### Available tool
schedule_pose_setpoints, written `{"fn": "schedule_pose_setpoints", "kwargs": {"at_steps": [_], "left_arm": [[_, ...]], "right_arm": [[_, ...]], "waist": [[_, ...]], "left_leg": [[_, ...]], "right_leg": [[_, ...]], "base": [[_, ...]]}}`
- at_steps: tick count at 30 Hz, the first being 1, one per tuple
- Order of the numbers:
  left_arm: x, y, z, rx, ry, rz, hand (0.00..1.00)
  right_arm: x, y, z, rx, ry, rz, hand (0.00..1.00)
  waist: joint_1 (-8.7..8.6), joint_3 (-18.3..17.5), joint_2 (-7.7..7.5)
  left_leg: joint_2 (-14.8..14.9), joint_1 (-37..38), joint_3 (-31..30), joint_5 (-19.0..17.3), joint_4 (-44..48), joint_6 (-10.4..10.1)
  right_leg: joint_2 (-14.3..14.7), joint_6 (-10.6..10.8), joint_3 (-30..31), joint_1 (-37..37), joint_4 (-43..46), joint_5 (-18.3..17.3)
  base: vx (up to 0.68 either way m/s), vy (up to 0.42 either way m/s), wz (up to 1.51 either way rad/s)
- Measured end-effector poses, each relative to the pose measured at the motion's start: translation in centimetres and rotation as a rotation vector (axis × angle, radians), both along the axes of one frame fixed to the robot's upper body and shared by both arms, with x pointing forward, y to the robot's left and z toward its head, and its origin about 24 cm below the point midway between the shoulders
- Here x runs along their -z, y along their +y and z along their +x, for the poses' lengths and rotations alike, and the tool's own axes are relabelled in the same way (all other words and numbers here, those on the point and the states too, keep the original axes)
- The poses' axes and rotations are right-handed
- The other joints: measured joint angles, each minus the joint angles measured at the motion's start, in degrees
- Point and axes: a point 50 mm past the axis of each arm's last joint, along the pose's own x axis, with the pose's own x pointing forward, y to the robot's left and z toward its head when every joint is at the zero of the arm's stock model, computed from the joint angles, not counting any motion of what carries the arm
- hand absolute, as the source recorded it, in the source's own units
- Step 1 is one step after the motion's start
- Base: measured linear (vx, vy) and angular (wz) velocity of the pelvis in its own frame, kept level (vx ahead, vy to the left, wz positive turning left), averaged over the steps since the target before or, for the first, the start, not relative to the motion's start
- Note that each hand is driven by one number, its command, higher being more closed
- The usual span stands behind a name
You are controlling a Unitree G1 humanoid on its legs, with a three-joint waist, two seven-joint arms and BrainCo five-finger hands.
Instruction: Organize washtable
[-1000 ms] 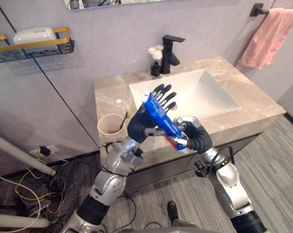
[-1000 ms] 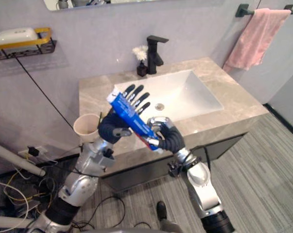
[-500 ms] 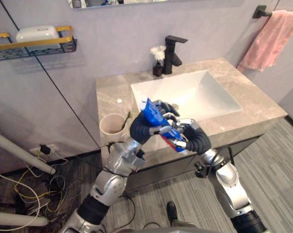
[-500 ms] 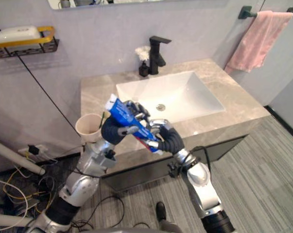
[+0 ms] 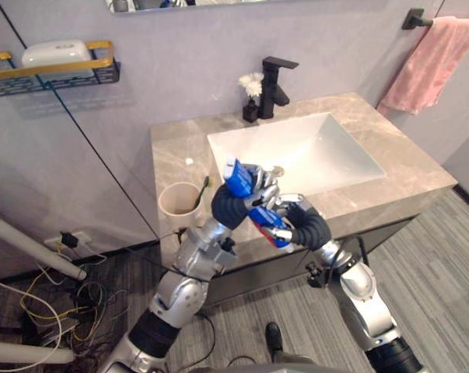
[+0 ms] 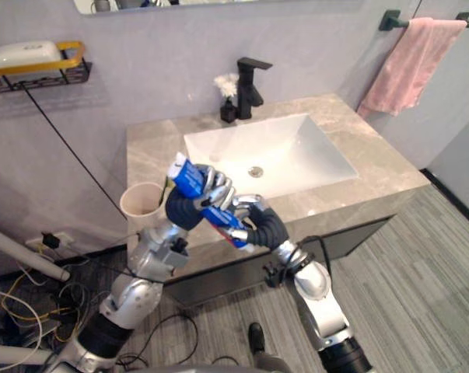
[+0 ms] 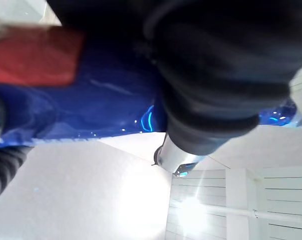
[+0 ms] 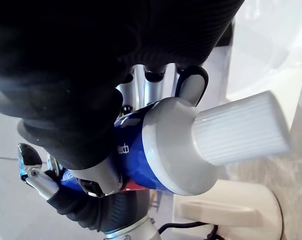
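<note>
The toothpaste tube is in the air over the front edge of the counter, held slanting between both hands, just right of the beige cup and in front of the sink. The left hand has its fingers curled round the upper half. The right hand pinches the lower end. The head views show the tube as glossy blue with a pale upper end. The left wrist view adds a red patch on the blue. The right wrist view shows the white ribbed cap at the right hand's end. A pink towel hangs far right.
</note>
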Motion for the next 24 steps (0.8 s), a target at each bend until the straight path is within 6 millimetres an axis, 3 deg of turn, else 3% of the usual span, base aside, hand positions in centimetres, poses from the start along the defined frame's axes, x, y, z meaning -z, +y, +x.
{"fn": "schedule_pose_setpoints", "kwargs": {"at_steps": [1,18,24], "left_arm": [[0.0,0.0,0.0,0.000,0.000,-0.001,1.00],[0.5,0.2,-0.2,-0.019,0.025,-0.020,1.00],[0.3,0.2,-0.1,-0.024,0.025,-0.040,1.00]], "right_arm": [[0.0,0.0,0.0,0.000,0.000,0.001,0.00],[0.6,-0.3,0.2,0.041,0.037,0.047,0.00],[0.3,-1.3,0.5,0.091,0.035,0.093,0.00]], "waist": [[0.00,0.00,0.00],[-0.03,-0.01,0.02],[-0.02,-0.02,0.03]], "left_leg": [[0.01,0.00,0.00,0.00,-0.01,0.00],[0.05,0.06,0.00,0.01,-0.18,-0.01],[0.04,0.09,0.03,0.01,-0.23,-0.01]], "right_leg": [[0.01,-0.01,0.00,0.00,0.00,-0.01],[0.09,-0.10,-0.05,-0.04,0.00,-0.09],[0.13,-0.10,-0.02,-0.03,0.00,-0.09]], "base": [[0.00,0.000,0.00],[0.00,0.000,0.00],[0.00,0.000,0.00]]}}
